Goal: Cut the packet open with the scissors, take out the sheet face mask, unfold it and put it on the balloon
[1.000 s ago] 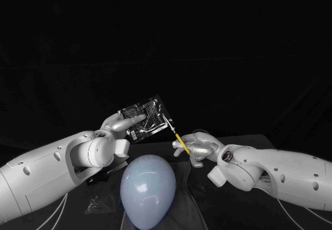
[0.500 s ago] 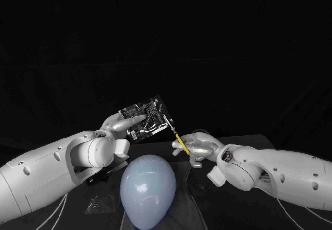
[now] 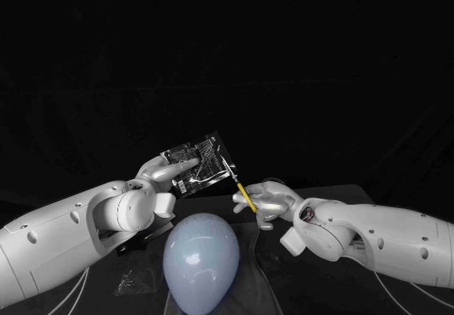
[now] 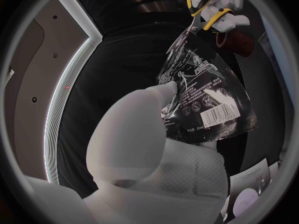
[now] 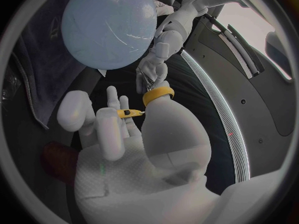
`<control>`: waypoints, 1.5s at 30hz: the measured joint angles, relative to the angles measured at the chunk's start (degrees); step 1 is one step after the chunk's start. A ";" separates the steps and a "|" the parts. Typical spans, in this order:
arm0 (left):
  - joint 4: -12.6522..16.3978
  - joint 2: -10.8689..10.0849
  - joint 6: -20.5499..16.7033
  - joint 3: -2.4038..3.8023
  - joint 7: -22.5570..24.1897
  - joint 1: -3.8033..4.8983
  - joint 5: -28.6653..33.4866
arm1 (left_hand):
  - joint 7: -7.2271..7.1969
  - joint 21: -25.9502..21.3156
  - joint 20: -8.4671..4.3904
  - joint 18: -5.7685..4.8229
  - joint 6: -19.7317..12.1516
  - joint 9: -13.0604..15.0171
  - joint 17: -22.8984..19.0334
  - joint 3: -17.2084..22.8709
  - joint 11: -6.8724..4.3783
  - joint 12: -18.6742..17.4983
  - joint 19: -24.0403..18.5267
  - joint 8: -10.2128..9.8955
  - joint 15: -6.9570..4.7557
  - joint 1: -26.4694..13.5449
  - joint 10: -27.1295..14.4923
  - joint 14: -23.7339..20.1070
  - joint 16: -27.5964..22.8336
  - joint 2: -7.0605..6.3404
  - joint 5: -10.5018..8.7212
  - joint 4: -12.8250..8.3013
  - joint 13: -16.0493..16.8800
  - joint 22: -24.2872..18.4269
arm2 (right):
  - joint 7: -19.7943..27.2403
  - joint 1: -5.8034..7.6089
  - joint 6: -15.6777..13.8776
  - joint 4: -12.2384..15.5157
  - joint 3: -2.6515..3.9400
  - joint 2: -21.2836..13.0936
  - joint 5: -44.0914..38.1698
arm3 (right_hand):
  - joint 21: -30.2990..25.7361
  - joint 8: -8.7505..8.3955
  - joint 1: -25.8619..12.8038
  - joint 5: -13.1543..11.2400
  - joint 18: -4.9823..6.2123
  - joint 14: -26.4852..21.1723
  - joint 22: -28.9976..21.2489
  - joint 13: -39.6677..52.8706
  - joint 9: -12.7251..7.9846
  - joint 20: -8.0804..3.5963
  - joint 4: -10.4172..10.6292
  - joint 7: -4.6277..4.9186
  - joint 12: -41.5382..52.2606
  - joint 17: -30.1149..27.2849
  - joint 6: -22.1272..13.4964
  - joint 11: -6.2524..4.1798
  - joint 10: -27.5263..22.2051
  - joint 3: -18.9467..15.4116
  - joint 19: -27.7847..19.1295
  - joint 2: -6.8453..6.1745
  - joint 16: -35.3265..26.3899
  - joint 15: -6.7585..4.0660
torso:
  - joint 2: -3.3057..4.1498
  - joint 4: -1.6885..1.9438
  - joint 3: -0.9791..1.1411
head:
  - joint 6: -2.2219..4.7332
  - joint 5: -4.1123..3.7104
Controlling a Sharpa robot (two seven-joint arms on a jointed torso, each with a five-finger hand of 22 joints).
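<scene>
Left robot hand [image 3: 173, 172] pinches the packet [image 3: 201, 164] up above the balloon [image 3: 201, 261] in the head view. The right robot hand [image 3: 268, 203] grips the scissors [image 3: 241, 190], blade tips at the packet's edge. A cut running too deep could nick the mask inside. From the left wrist, the packet is held at one side only, so the blades' push may twist it loose. From the right wrist, a yellow handle loops round one finger, and a weak squeeze might just fold the foil. The dark surface [image 3: 331, 194] lies below, with a black backdrop behind.
</scene>
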 measured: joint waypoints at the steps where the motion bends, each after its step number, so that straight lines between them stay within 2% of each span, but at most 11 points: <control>1: 0.03 -0.03 0.03 0.00 0.01 0.00 -0.01 | 0.00 0.00 0.00 0.00 0.00 0.00 0.00 0.00 0.00 0.00 0.00 0.00 0.00 0.00 0.00 0.00 0.00 0.00 -0.01 0.00 0.00 0.00 | 0.04 0.00 -0.05 -0.03 0.00 0.09 0.07 | 0.00 0.00 0.00 0.00 0.00 0.00 0.00 0.00 0.00 0.00 0.00 0.00 0.00 0.01 0.00 0.00 0.00 0.00 0.00 0.00 0.00 0.00 | 0.00 0.01 0.02 | 0.03 -0.04; 13: 0.31 -0.18 0.09 -0.01 0.06 0.02 -0.04 | -0.02 0.00 0.00 -0.06 -0.03 0.00 -0.02 -0.01 0.00 0.00 0.00 -0.01 0.00 0.00 0.00 0.00 0.00 0.00 0.22 0.01 0.00 0.00 | 0.80 -0.06 -0.91 -0.09 0.10 0.84 1.03 | 0.00 0.55 0.11 0.00 0.00 0.00 -0.01 -0.78 -0.10 0.00 -0.16 -0.10 0.00 -0.38 0.10 0.00 0.00 0.16 0.00 0.12 -0.20 0.00 | 0.01 0.00 0.01 | 0.38 -0.35; 21: 0.38 -0.22 0.06 -0.01 0.11 0.03 -0.04 | 0.12 0.00 0.00 -0.07 0.11 0.00 0.03 -0.01 0.00 0.00 0.00 -0.08 0.00 0.00 0.00 0.00 0.00 -0.01 0.22 0.01 0.00 0.00 | 1.55 -0.10 -1.65 -0.16 0.23 1.17 1.89 | 1.41 1.82 1.49 0.00 -0.01 -0.01 -0.05 -1.89 -0.44 -0.42 -0.49 0.22 1.05 0.08 1.68 -0.69 2.07 -0.18 0.42 1.54 -0.21 -0.01 | 0.01 -0.02 0.00 | 0.57 -0.56; 27: 0.46 -0.26 0.05 0.00 0.17 0.04 -0.04 | 0.13 0.00 0.00 -0.09 0.12 0.01 0.03 -0.01 0.00 0.00 0.00 -0.23 0.00 0.00 0.00 0.00 0.00 -0.01 0.22 0.01 0.00 0.00 | 2.04 -0.13 -2.26 -0.29 0.25 1.44 2.57 | 3.12 3.40 2.51 0.00 -0.03 -0.16 -0.03 -2.35 -0.82 -1.15 -1.31 0.56 3.14 0.84 3.98 -0.95 4.65 -1.58 1.57 3.13 0.25 -1.07 | 0.01 -0.01 -0.01 | 0.60 -0.66; 28: 0.48 -0.26 0.05 0.00 0.18 0.04 -0.04 | 0.13 0.00 0.00 -0.09 0.12 0.01 0.03 -0.01 0.00 0.00 0.00 -0.23 0.00 0.00 0.00 0.00 0.00 -0.01 0.22 0.01 0.00 0.00 | 2.11 -0.13 -2.37 -0.33 0.25 1.48 2.67 | 3.59 3.86 2.96 0.00 -0.06 -0.02 -0.03 -2.36 -0.96 -1.48 -1.40 0.58 3.69 1.03 4.69 -1.29 5.73 -2.11 1.89 3.58 0.49 -1.52 | 0.01 -0.01 -0.01 | 0.60 -0.68; 30: 0.51 -0.26 0.05 0.01 0.20 0.04 -0.04 | 0.13 0.00 0.00 -0.10 0.12 0.01 0.03 -0.01 0.00 0.00 0.00 -0.20 0.00 0.00 0.00 0.00 0.00 -0.01 0.22 0.01 0.00 0.00 | 2.25 -0.15 -2.58 -0.36 0.25 1.56 2.86 | 4.39 4.50 3.32 0.00 -0.35 0.05 -0.02 -2.23 -1.11 -1.90 -1.74 0.63 4.69 1.71 5.78 -1.27 6.77 -2.56 2.31 4.44 0.72 -2.03 | 0.02 -0.01 -0.01 | 0.60 -0.69; 34: 0.54 -0.27 0.05 0.01 0.24 0.05 -0.04 | 0.13 0.00 0.00 -0.11 0.12 0.01 0.03 -0.01 0.00 0.00 0.00 0.00 0.00 -0.01 0.00 0.00 0.00 -0.01 0.22 0.01 0.00 0.00 | 2.41 -0.15 -2.96 -0.40 0.25 1.63 3.16 | 5.55 5.55 4.37 0.00 -0.36 0.02 -0.01 -1.40 -1.28 -2.70 -2.28 -0.26 6.58 2.50 7.87 -0.96 8.11 -3.11 3.11 5.66 0.91 -2.89 | 0.02 0.01 -0.04 | 0.60 -0.69; 38: 0.60 -0.27 0.06 0.01 0.27 0.05 -0.04 | 0.13 0.00 0.00 -0.11 0.12 0.02 0.03 -0.01 0.00 0.00 0.00 0.00 0.00 -0.01 0.00 0.00 0.00 -0.02 0.22 0.01 0.00 0.00 | 2.59 -0.17 -3.30 -0.42 0.27 1.65 3.36 | 6.70 6.96 5.29 0.00 -0.37 0.02 0.00 0.11 -1.26 -3.54 -2.79 -1.56 8.96 3.06 10.62 -0.55 10.03 -3.24 3.95 7.75 1.27 -3.93 | 0.02 0.01 -0.05 | 0.55 -0.66; 40: 0.61 -0.27 0.06 0.01 0.29 0.05 -0.04 | 0.13 0.00 0.00 -0.12 0.12 0.02 0.03 -0.01 0.00 0.00 0.00 0.00 0.00 -0.08 0.00 0.00 0.00 -0.08 0.22 0.01 0.00 0.00 | 2.64 -0.18 -3.41 -0.43 0.27 1.68 3.42 | 7.24 7.55 5.65 0.00 -0.38 -0.06 0.00 0.97 -1.09 -3.93 -3.18 -2.15 10.15 3.42 11.78 -0.99 11.43 -3.17 4.34 8.43 1.36 -4.47 | 0.02 0.01 -0.05 | 0.54 -0.65; 43: 0.61 -0.28 0.06 0.01 0.31 0.05 -0.04 | 0.12 0.00 0.00 -0.12 0.11 0.02 0.02 -0.02 0.00 0.00 0.00 0.00 0.00 -0.08 0.00 0.00 0.00 -0.09 0.22 0.01 0.00 0.00 | 2.72 -0.18 -3.62 -0.43 0.27 1.76 3.51 | 7.81 8.62 5.57 0.00 -0.39 -0.02 0.00 2.76 -0.46 -4.51 -3.49 -3.14 12.07 3.49 13.32 -2.42 13.30 -3.17 4.92 9.11 1.36 -5.23 | 0.03 0.02 -0.05 | 0.50 -0.65; 45: 0.62 -0.30 0.06 0.01 0.32 0.05 -0.04 | 0.12 0.00 0.00 -0.12 0.11 0.02 0.02 -0.01 0.00 0.00 0.00 0.00 0.00 -0.08 0.00 0.00 0.00 -0.09 0.13 0.01 0.00 0.00 | 2.76 -0.18 -3.73 -0.46 0.27 1.79 3.55 | 8.02 9.40 5.74 0.00 -0.40 0.00 0.00 4.53 0.09 -5.11 -3.77 -3.89 13.66 3.50 14.14 -2.71 14.05 -3.30 5.07 9.38 1.37 -5.78 | 0.03 0.03 -0.05 | 0.46 -0.65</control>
